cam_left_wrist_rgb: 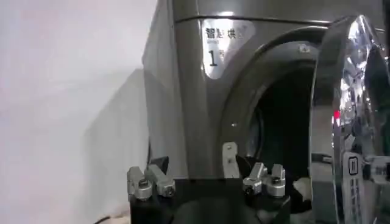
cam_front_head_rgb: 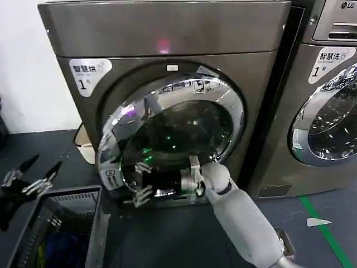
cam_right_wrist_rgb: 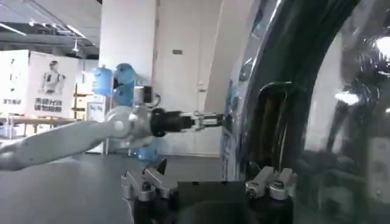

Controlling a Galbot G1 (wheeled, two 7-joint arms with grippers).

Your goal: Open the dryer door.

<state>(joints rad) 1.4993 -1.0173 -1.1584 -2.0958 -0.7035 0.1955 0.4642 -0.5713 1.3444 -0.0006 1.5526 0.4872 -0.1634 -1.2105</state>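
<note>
Head view: dryer (cam_front_head_rgb: 167, 33) carries a silver sticker (cam_front_head_rgb: 89, 75) with Chinese characters and "1"; the neighbouring machine (cam_front_head_rgb: 329, 106) has a similar sticker (cam_front_head_rgb: 333, 61) and an LG logo (cam_front_head_rgb: 347, 5) at top. Dryer door (cam_front_head_rgb: 167, 139), chrome ring with dark glass, is swung partly out from the drum opening, with a small label (cam_front_head_rgb: 112, 180) low on its rim. Right tool (cam_front_head_rgb: 139, 181) sits at the door's lower front, fingers spread apart, tips at the glass, holding nothing. Left tool (cam_front_head_rgb: 30, 173) hangs off to the left above a dark basket (cam_front_head_rgb: 61, 223), fingers apart, empty. Left wrist view: door edge (cam_left_wrist_rgb: 353, 122) stands clear of the opening (cam_left_wrist_rgb: 280, 140).
</note>
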